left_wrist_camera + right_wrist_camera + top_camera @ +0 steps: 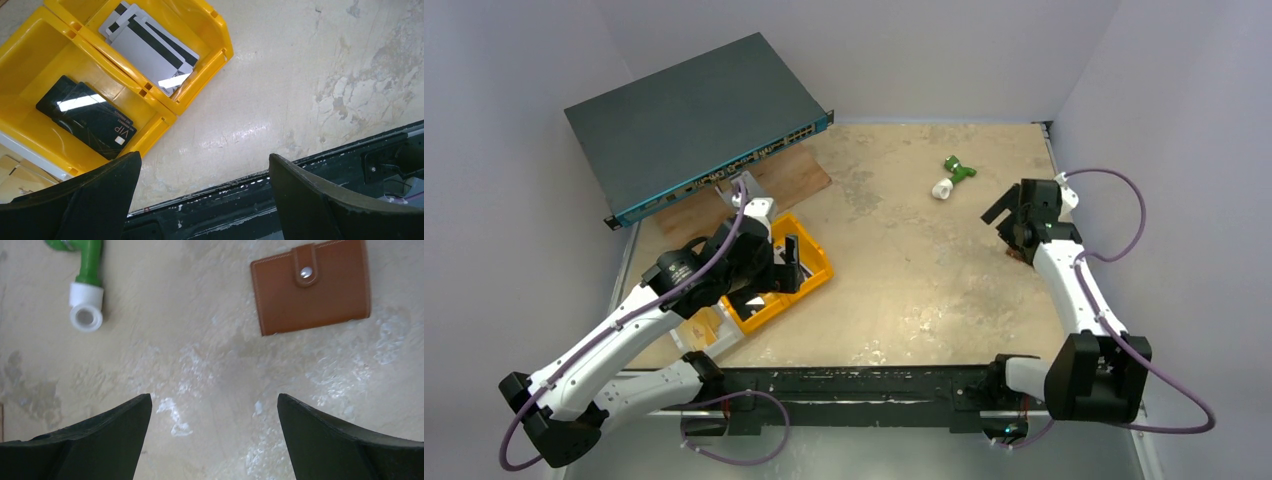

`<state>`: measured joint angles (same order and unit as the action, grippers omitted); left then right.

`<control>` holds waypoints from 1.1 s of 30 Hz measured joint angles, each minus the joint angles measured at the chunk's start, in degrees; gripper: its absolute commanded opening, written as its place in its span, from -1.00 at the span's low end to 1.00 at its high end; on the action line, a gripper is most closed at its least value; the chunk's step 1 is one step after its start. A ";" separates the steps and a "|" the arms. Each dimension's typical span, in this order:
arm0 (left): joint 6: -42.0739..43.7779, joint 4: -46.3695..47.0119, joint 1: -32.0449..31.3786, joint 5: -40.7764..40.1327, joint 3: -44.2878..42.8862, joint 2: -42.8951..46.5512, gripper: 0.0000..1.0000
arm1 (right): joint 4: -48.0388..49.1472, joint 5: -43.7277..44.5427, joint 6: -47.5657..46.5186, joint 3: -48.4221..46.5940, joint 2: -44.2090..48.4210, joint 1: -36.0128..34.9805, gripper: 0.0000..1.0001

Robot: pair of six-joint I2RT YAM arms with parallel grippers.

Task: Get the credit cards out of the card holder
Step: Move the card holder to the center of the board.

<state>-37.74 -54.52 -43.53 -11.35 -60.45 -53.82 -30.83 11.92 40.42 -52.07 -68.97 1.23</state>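
The card holder (311,287) is a brown leather wallet lying flat on the table, folded shut with its snap tab fastened. The credit cards inside it are hidden. My right gripper (214,396) hangs open above bare table, short of the wallet and a little to its left, with nothing between its fingers. In the top view the right gripper (1006,225) is at the table's right side. My left gripper (204,156) is open and empty over the yellow bin (172,107). From above, the left gripper (774,275) sits over that bin.
The yellow bin's two compartments hold several grey cards with black stripes (150,47) and black VIP cards (90,117). A green and white pipe fitting (85,285) lies left of the wallet. A network switch (694,125) rests on a wooden board (794,180) at the back left.
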 measured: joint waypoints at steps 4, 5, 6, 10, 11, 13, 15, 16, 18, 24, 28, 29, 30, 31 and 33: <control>0.90 -0.48 0.00 1.33 0.00 0.00 1.00 | 3.08 4.15 -0.02 0.00 -3.32 3.91 0.87; 1.03 -0.68 0.00 1.60 0.00 0.00 1.00 | 3.76 5.05 -0.02 0.00 -4.55 4.57 0.84; 1.22 -0.87 0.00 1.86 0.00 0.00 1.00 | 4.50 5.92 -0.09 -0.02 -6.21 5.42 0.81; 1.90 -2.05 0.00 2.69 -0.02 0.07 1.00 | 7.50 9.55 -0.24 -0.04 -12.02 8.15 0.63; 2.05 -2.58 0.00 2.86 -0.13 0.07 1.00 | 8.15 10.21 -0.37 -0.13 -13.29 8.74 0.55; 2.47 -3.76 0.02 3.10 -0.66 0.07 1.00 | 9.16 11.15 -0.44 -0.44 -15.50 9.88 0.38; 2.93 -4.76 0.02 3.23 -1.51 0.09 1.00 | 10.73 10.99 -0.70 -0.52 -17.70 11.65 0.22; 3.08 -5.20 0.02 3.26 -2.05 0.11 1.00 | 11.32 10.88 -0.68 -0.52 -18.40 12.41 0.19; 3.37 -6.03 0.02 3.26 -3.15 0.11 1.00 | 13.07 9.84 -0.81 -0.55 -20.13 14.58 0.18; 3.48 -7.91 0.02 3.28 -5.40 -0.17 1.00 | 15.52 8.22 -0.98 -2.95 -26.43 17.33 0.13; 3.34 -8.33 0.02 3.28 -6.12 -0.57 1.00 | 16.28 7.78 -1.27 -5.25 -28.65 17.81 0.02; 3.30 -8.50 0.02 3.30 -6.27 -0.72 1.00 | 16.55 7.69 -1.31 -5.68 -29.14 17.86 -0.01; 3.28 -8.68 0.02 3.32 -6.47 -0.92 1.00 | 16.74 7.61 -1.38 -6.01 -29.51 17.92 -0.04; 3.23 -8.92 0.02 3.37 -6.73 -1.18 1.00 | 16.81 7.54 -1.42 -6.23 -29.70 17.94 -0.11; 2.99 -9.20 0.02 3.48 -7.19 -1.64 1.00 | 17.05 7.32 -1.55 -6.62 -30.16 17.97 -0.17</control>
<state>-34.74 -63.72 -43.51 -7.88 -67.64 -55.46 -13.78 19.25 38.87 -58.70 -99.13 19.20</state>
